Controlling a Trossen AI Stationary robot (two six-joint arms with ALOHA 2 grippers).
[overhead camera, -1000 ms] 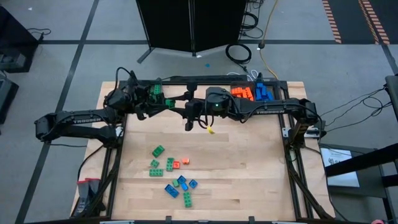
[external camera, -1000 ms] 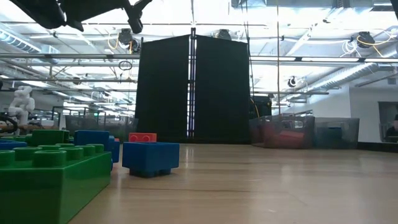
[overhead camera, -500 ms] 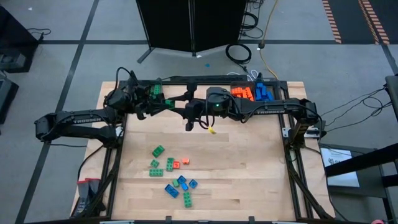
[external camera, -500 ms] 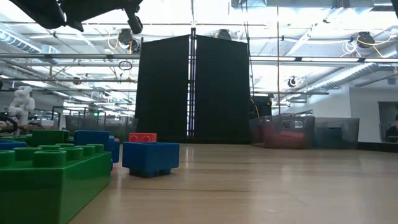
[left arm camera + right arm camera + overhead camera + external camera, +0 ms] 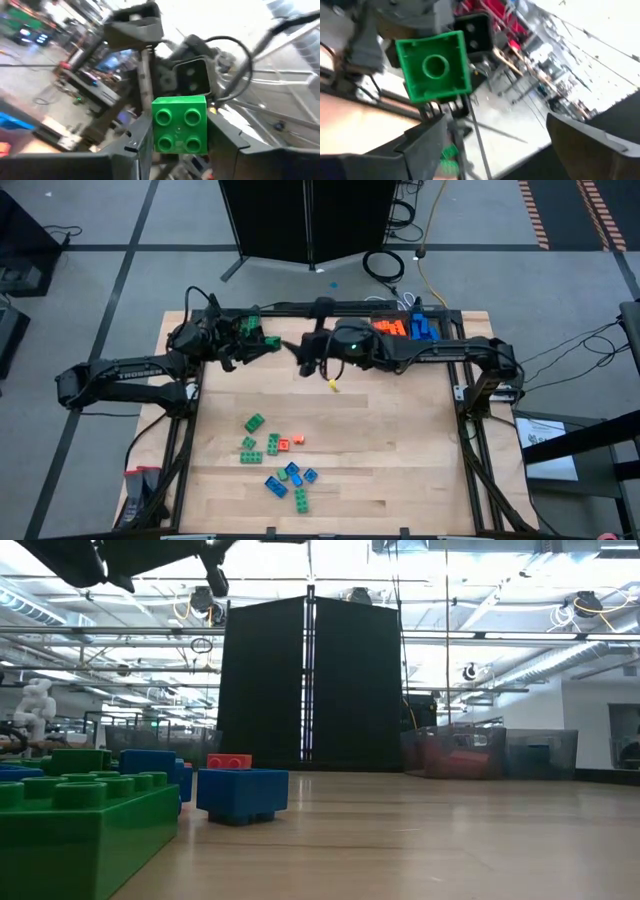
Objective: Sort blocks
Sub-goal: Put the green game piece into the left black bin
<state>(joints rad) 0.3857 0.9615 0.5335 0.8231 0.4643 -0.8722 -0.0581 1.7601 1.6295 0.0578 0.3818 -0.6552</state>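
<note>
Item — small green studded plastic brick (image 5: 179, 124), square four-stud type, held between my left gripper (image 5: 268, 342) fingers, high over the far left of the wooden table (image 5: 400, 440). Fingers narrow, closed on two opposite sides of it

Right gripper (image 5: 300, 354) — just beside the left one, facing it; fingers spread wide, holding nothing. Its wrist view shows the brick's hollow underside (image 5: 434, 66)

Remaining stock — loose green, orange and blue plastic bricks (image 5: 277, 460) clustered near the near edge, well apart from both grippers

Risk — the two grippers sit very close; my judgement is that any sideways move by the right one could knock the brick askew or out of my hold, dropping it onto bare table rather than a bin

Orientation — studs face my left wrist camera, underside faces the right arm. Being square in face, it shows no clear long axis
</note>
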